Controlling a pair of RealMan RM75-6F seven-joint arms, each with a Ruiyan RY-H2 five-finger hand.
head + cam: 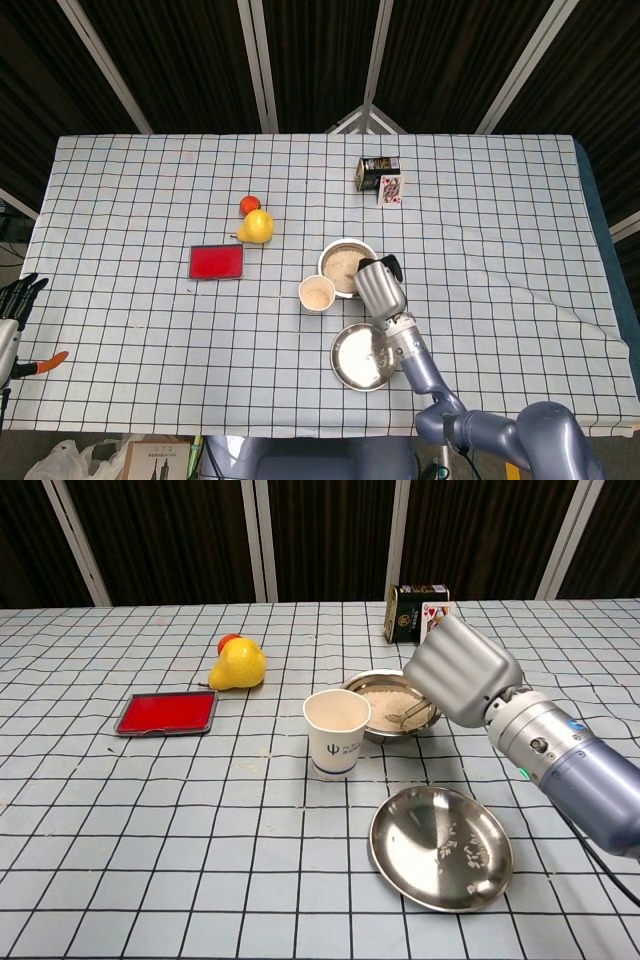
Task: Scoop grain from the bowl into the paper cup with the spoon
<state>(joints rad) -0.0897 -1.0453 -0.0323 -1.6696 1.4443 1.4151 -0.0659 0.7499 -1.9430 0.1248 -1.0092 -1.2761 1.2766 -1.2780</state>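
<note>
A steel bowl [345, 241] [385, 732] of pale grain stands at the table's middle. Just left of it is a white paper cup [317, 293] [337, 730], upright, with some grain inside. My right hand [378, 285] [460, 670] hangs over the bowl's right rim and grips the spoon [411, 715], whose tip dips into the grain. The hand hides the spoon's handle and, in the head view, the whole spoon. My left hand [17, 297] hangs off the table's far left edge with fingers apart and nothing in it.
An empty steel plate [362, 357] [440, 847] with a few grains lies in front of the bowl. A red tray [216, 262] [165, 713], a yellow pear [257, 227] [237, 665] and a red fruit [249, 204] sit to the left. A card box [378, 173] [415, 612] stands behind the bowl.
</note>
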